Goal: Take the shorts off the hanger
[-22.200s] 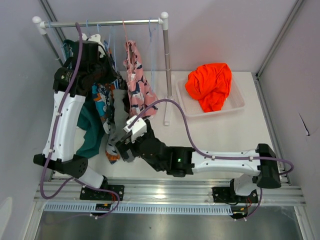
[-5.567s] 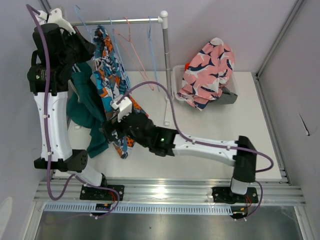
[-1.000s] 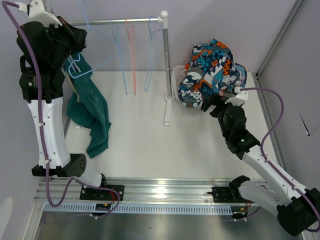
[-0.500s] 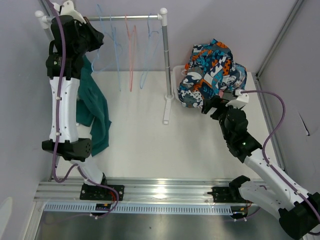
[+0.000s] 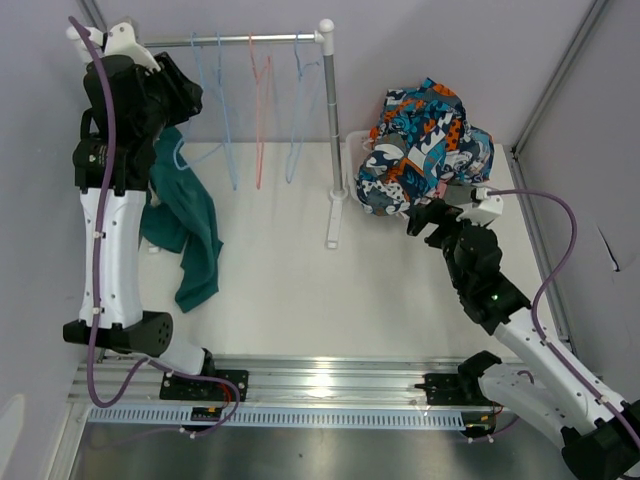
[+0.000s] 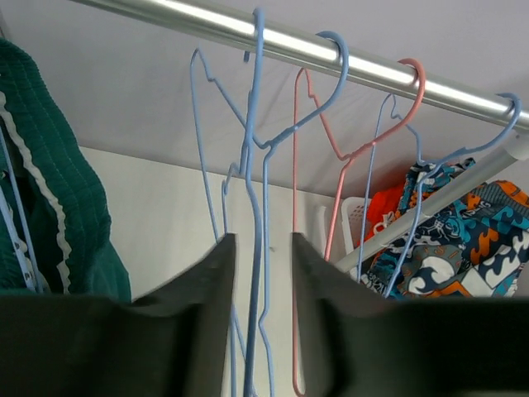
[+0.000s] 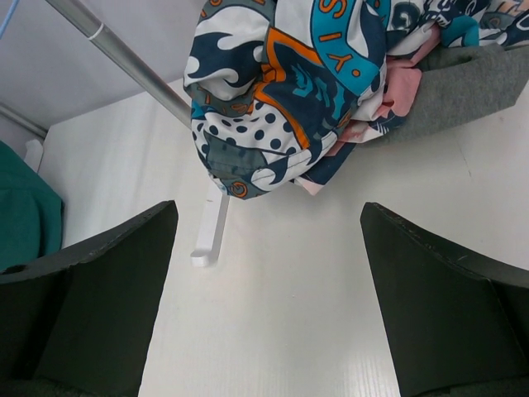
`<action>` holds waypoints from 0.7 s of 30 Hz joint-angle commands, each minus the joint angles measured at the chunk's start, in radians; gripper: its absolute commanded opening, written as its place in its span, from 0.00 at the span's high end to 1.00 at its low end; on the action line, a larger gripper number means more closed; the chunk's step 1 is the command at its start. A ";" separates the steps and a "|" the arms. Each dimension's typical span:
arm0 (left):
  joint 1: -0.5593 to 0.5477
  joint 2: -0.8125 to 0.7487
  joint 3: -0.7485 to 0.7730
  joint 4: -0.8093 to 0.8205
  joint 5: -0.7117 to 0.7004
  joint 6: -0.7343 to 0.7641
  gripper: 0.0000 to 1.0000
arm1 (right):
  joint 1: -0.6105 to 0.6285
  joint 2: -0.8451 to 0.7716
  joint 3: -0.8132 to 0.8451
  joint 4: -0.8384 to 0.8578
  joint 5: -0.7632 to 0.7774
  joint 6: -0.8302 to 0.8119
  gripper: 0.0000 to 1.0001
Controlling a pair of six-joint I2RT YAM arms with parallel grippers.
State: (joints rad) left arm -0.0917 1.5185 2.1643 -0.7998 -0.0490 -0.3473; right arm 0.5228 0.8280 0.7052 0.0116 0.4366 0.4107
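On the rail's [image 5: 250,41] left end, teal shorts [image 5: 190,215] hang

Beside them the left gripper [image 6: 263,240] sits among bare hangers [image 5: 258,120], jaws parted narrowly, one blue wire showing in the gap, unclamped. Rightward, printed shorts [image 5: 425,140] top a heap. The right gripper [image 7: 269,215] faces it, gaping wide and empty.

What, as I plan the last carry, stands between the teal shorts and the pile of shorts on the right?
Two things: the empty hangers on the rail, then the rack's upright post, both lying between the teal shorts and the pile.
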 commanded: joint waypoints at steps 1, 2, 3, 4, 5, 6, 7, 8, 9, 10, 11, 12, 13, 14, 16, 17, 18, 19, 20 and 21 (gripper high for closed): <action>-0.005 -0.035 0.000 -0.002 -0.014 0.016 0.50 | 0.006 -0.044 -0.003 -0.007 0.011 0.010 0.01; -0.006 -0.038 0.011 -0.009 -0.015 0.016 0.37 | 0.008 -0.062 -0.004 -0.019 0.011 0.005 0.01; -0.005 -0.049 0.018 -0.010 -0.018 0.016 0.31 | 0.006 -0.069 -0.007 -0.042 0.016 0.005 0.01; -0.005 -0.053 0.031 -0.015 -0.023 0.019 0.23 | 0.006 -0.085 -0.013 -0.051 0.019 0.005 0.01; -0.005 -0.057 0.041 -0.018 -0.026 0.019 0.20 | 0.006 -0.093 -0.016 -0.055 0.021 0.002 0.01; -0.005 -0.058 0.073 -0.027 -0.037 0.022 0.18 | 0.006 -0.099 -0.019 -0.058 0.021 0.000 0.01; -0.005 -0.063 0.084 -0.032 -0.044 0.027 0.16 | 0.008 -0.105 -0.023 -0.059 0.021 0.000 0.01; -0.005 -0.064 0.091 -0.036 -0.060 0.036 0.15 | 0.008 -0.115 -0.029 -0.067 0.021 0.002 0.01; -0.005 -0.067 0.104 -0.041 -0.093 0.042 0.14 | 0.006 -0.118 -0.030 -0.070 0.021 0.000 0.01; -0.005 -0.075 0.103 -0.041 -0.112 0.053 0.14 | 0.008 -0.121 -0.033 -0.071 0.021 0.002 0.01; -0.005 -0.078 0.100 -0.039 -0.138 0.071 0.14 | 0.006 -0.125 -0.036 -0.076 0.021 0.000 0.01; -0.003 -0.080 0.095 -0.042 -0.203 0.079 0.14 | 0.005 -0.132 -0.036 -0.079 0.021 -0.004 0.01; -0.002 -0.087 0.083 -0.041 -0.234 0.090 0.13 | 0.006 -0.136 -0.039 -0.079 0.021 -0.006 0.00; 0.001 -0.089 0.071 -0.042 -0.268 0.099 0.12 | 0.006 -0.139 -0.044 -0.079 0.021 -0.007 0.01; 0.024 -0.092 0.042 -0.048 -0.328 0.100 0.11 | 0.006 -0.144 -0.049 -0.078 0.016 -0.015 0.01; 0.036 -0.092 0.037 -0.052 -0.333 0.096 0.11 | 0.006 -0.144 -0.052 -0.076 0.016 -0.018 0.01; 0.047 -0.092 0.029 -0.055 -0.334 0.096 0.11 | 0.006 -0.144 -0.053 -0.078 0.014 -0.018 0.01; 0.065 -0.090 0.023 -0.044 -0.344 0.097 0.12 | 0.006 -0.144 -0.055 -0.078 0.013 -0.019 0.01; 0.072 -0.087 -0.006 -0.039 -0.353 0.106 0.12 | 0.006 -0.142 -0.056 -0.078 0.010 -0.019 0.01; 0.078 -0.083 -0.014 -0.033 -0.365 0.110 0.12 | 0.006 -0.142 -0.064 -0.076 0.010 -0.019 0.01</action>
State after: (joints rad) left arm -0.0414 1.4284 2.1876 -0.8429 -0.3328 -0.2760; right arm 0.5247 0.6952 0.6510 -0.0769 0.4397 0.4065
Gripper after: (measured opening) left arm 0.879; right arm 0.993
